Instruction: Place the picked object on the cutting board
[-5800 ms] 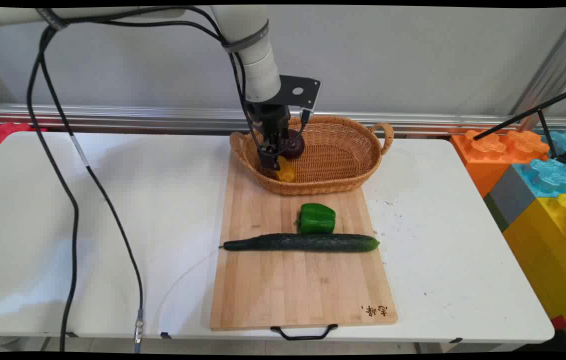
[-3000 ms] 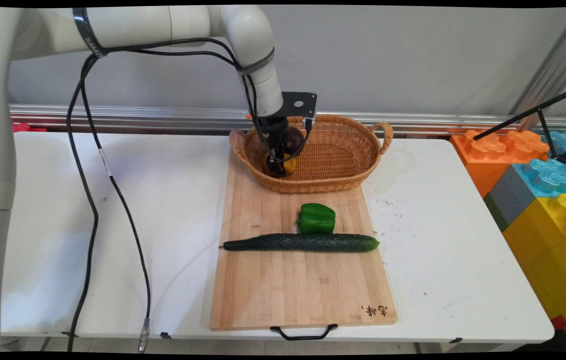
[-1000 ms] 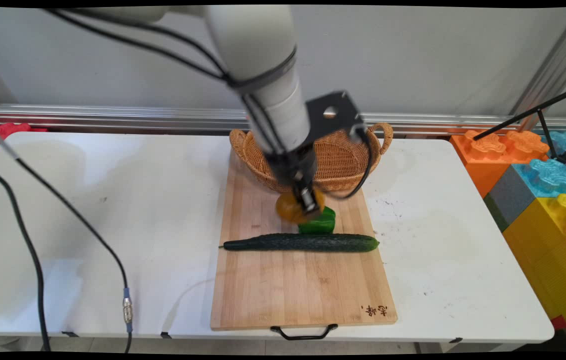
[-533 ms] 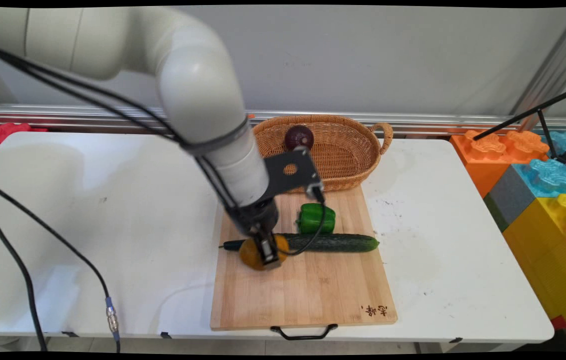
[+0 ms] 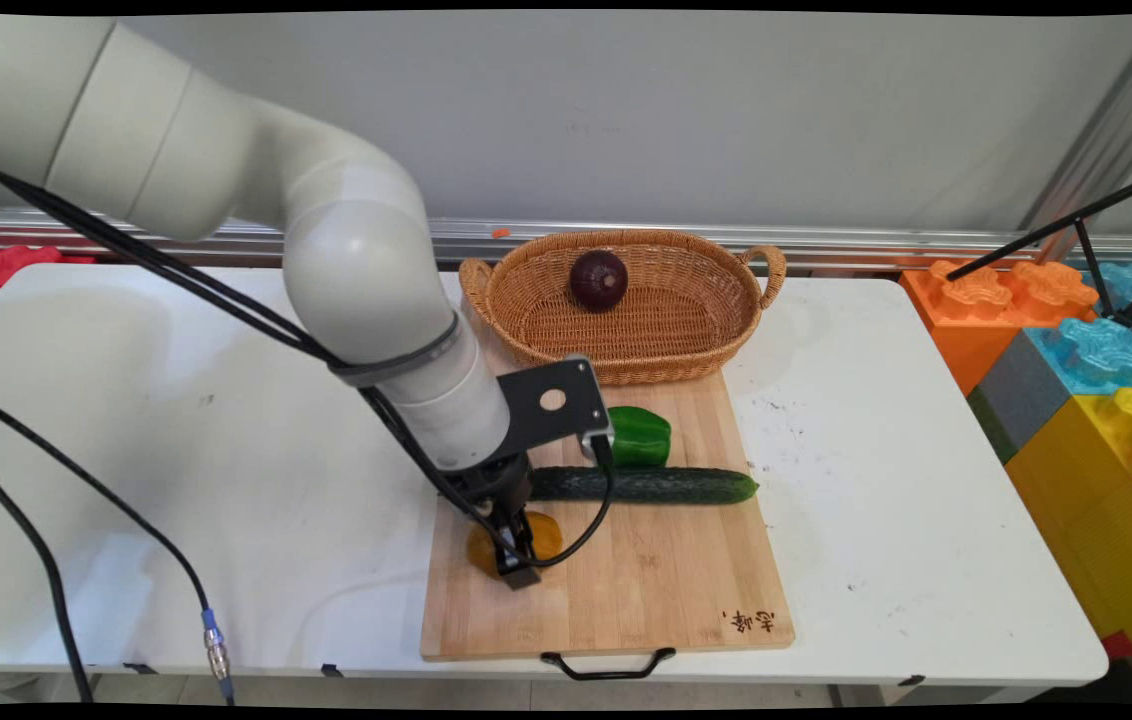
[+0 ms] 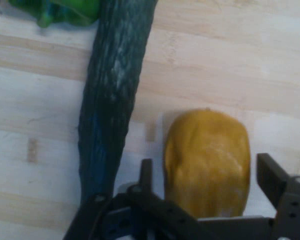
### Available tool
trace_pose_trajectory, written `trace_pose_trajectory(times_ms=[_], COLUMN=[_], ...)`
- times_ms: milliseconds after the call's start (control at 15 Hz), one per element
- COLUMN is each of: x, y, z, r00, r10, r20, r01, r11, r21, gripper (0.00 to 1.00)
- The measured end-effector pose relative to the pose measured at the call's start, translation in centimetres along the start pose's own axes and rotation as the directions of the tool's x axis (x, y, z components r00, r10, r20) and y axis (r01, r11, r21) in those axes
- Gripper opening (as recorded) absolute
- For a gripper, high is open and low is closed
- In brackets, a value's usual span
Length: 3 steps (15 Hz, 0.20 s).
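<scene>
Black two-finger gripper down low over the near-left part of the pale wooden cutting board, straddling a round yellow-orange fruit. Sitting right between the fingers in the hand view — one finger on each side, a thin gap visible on both, so spread apart and not clamped on it. Resting on the board, just on the near side of the long dark green cucumber and close to it, not touching as far as can be made out.

Counts: one yellow-orange fruit, one cucumber, one green bell pepper snug against the cucumber's far side, one dark purple round onion — alone inside the oval woven wicker basket, towards its back wall. One basket, one board, both on the white table. Basket perched at the board's far end.
</scene>
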Motion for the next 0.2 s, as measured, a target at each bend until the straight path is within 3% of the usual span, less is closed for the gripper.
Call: trace_pose_trajectory(times_ms=[200], x=[-0.25], y=[0.23], z=[0.40], r00=[1.000], r10=[0.018], r20=[-0.008], r01=[-0.018], r11=[1.000], r21=[-0.001], gripper=[1.00])
